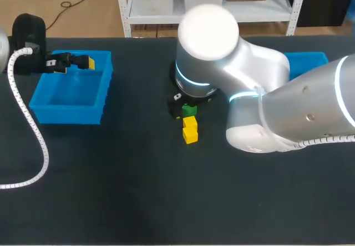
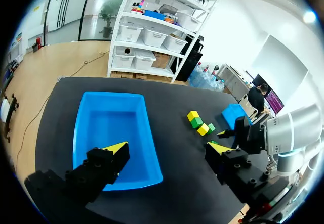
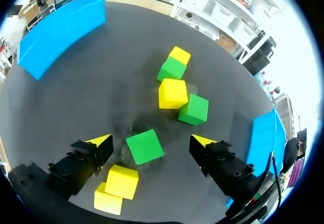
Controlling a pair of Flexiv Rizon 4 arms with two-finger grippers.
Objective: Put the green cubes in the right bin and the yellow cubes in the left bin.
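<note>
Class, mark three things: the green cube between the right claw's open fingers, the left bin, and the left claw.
green cube [image 3: 145, 146], right wrist view, its top face.
left bin [image 1: 71, 95], head view, bare floor inside.
left claw [image 2: 168, 148], left wrist view, midway between its yellow tips.

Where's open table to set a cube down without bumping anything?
Bare black tabletop runs between the blue plastic left bin and the cluster of yellow and green cubes, and along the near edge. Crowded: under the right hand, where cubes lie between, beside and ahead of its open fingers.
</note>
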